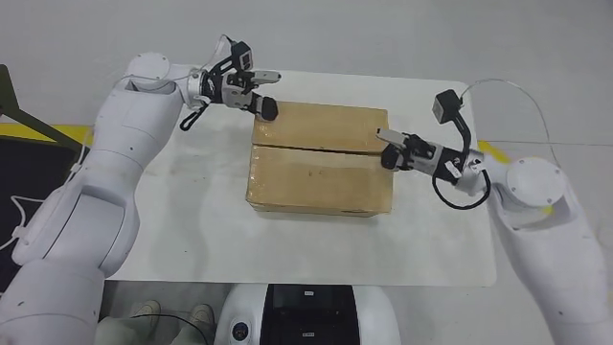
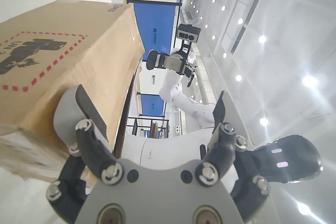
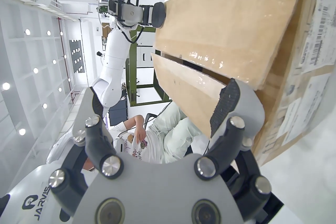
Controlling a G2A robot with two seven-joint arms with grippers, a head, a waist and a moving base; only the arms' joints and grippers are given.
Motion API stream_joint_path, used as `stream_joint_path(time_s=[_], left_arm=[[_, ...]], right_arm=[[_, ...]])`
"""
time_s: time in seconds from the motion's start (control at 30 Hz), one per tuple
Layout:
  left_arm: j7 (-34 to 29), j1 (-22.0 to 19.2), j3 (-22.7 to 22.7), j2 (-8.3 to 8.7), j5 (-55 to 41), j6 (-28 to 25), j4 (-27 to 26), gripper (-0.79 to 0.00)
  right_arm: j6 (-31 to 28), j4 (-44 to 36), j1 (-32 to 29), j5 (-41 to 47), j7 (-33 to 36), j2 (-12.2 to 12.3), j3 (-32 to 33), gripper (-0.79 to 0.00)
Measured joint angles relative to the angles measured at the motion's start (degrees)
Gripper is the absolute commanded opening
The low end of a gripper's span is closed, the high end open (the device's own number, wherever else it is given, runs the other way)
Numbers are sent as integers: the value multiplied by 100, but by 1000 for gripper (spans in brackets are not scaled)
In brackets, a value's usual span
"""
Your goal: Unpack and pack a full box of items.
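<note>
Opening the shut box point(image 1: 319, 158) looks the step in hand; it sits frame centre on the table point(image 1: 192, 240).
Both claws spread: left gripper point(image 1: 268, 93) at the box's upper-left corner, right gripper point(image 1: 388, 149) at the right end of the seam point(image 1: 321, 149). Best pry there, evenly.

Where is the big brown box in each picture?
Top view: the cardboard box sits in the middle of the white table.
Left wrist view: it stands beside the left gripper, printed side showing.
Right wrist view: it lies past the right gripper, its top showing.
Shared landmark: the left gripper at the box's end.
</note>
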Motion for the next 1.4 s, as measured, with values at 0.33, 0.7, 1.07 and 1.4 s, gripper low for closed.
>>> stream_joint_path(time_s=[0.33, 0.7, 1.07, 1.4], left_arm=[[0, -103, -217, 76, -486, 52, 260, 0], [385, -213, -971, 400, -693, -222, 601, 0], [1978, 651, -1519, 573, -831, -706, -319, 0], [4027, 2268, -2391, 846, -568, -1138, -2385, 0]], right_arm=[[194, 604, 336, 191, 70, -42, -249, 0], [434, 547, 429, 100, 89, -36, -364, 0], [435, 542, 428, 103, 84, -36, -364, 0], [435, 542, 428, 103, 84, -36, -364, 0]])
